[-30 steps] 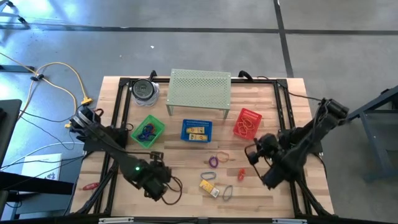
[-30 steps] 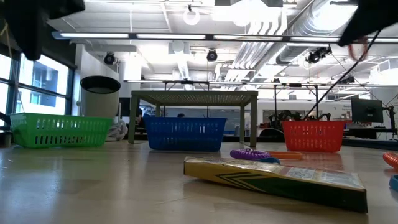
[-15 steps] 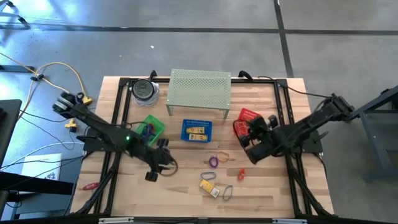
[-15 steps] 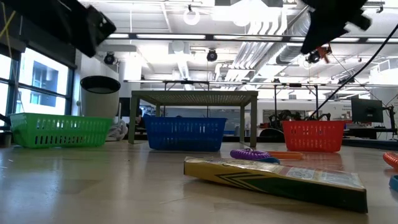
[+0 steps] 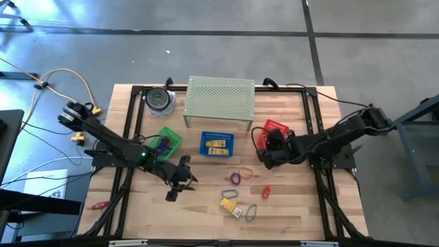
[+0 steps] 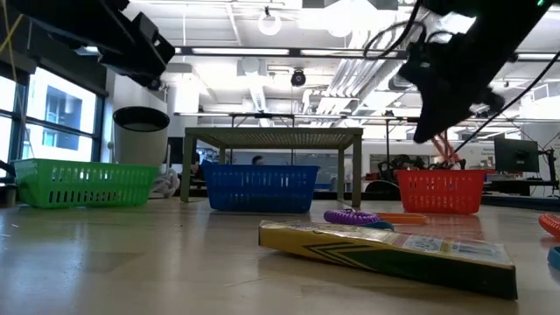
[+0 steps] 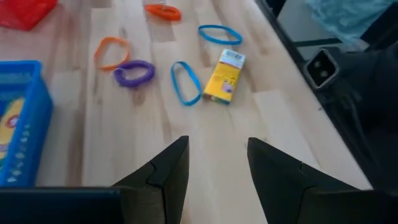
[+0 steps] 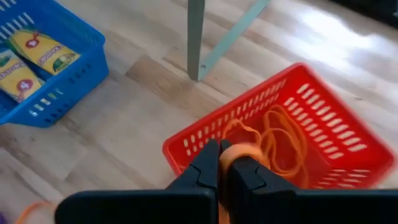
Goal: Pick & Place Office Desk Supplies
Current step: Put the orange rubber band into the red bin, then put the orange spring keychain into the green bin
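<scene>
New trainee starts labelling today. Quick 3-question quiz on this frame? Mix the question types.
1. True or false: the right gripper is shut on an orange band at the red basket.
2. Which basket holds the yellow boxes? A) green B) blue C) red
3. Fill in: the left gripper hangs with nothing between its fingers, facing loose bands and one yellow ____ on the table.

Key
1. True: its fingers pinch the orange band just at the red basket's near wall.
2. B: the blue basket.
3. box: it lies between two blue bands.
</scene>
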Motion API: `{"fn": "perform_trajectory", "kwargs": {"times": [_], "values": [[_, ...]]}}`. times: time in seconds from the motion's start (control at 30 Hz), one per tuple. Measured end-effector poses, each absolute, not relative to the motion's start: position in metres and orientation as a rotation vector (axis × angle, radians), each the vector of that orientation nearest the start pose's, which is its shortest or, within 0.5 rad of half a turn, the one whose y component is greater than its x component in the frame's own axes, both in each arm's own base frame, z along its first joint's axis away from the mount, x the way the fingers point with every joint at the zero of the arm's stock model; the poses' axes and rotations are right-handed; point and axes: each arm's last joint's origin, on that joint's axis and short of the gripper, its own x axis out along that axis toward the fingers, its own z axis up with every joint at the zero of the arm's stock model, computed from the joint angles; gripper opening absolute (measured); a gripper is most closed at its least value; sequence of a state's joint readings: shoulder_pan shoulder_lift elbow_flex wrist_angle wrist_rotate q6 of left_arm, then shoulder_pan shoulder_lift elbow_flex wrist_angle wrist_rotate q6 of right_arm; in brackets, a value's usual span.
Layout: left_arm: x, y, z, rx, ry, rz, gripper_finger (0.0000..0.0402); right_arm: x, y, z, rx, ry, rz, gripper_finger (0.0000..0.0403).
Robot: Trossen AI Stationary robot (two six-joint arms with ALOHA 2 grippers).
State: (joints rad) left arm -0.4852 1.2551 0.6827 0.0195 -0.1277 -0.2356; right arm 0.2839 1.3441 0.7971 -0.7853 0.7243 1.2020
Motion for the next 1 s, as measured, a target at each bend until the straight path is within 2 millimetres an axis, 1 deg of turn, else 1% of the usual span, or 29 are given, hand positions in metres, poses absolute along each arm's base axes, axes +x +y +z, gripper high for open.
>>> {"fn": "perform_trajectory", "kwargs": {"times": [0.1, 0.23, 0.37, 0.5, 0.73, 0.8, 0.9, 1.0], "values": [[0.232, -0.123, 0.222, -0.064, 0.538, -0.304, 0.0158, 0.220, 0.039, 0.190, 0.428, 0.740, -0.949, 0.0002], [0.234, -0.129, 0.220, -0.063, 0.523, -0.324, 0.0158, 0.220, 0.036, 0.189, 0.413, 0.718, -0.972, 0.0005], [0.236, -0.133, 0.215, -0.050, 0.531, -0.334, 0.0158, 0.219, 0.035, 0.188, 0.412, 0.733, -0.973, 0.0022], [0.238, -0.135, 0.209, -0.043, 0.551, -0.332, 0.0158, 0.216, 0.032, 0.187, 0.406, 0.759, -1.010, 0.0065], [0.241, -0.137, 0.202, -0.062, 0.574, -0.321, 0.0158, 0.214, 0.032, 0.186, 0.429, 0.773, -1.022, 0.0183], [0.241, -0.137, 0.202, -0.069, 0.576, -0.319, 0.0158, 0.213, 0.031, 0.187, 0.433, 0.768, -1.025, 0.0209], [0.241, -0.137, 0.202, -0.071, 0.571, -0.320, 0.0158, 0.212, 0.031, 0.195, 0.451, 0.761, -1.010, 0.0226], [0.241, -0.139, 0.204, -0.078, 0.553, -0.328, 0.0158, 0.210, 0.034, 0.211, 0.484, 0.765, -0.936, 0.0227]]}}
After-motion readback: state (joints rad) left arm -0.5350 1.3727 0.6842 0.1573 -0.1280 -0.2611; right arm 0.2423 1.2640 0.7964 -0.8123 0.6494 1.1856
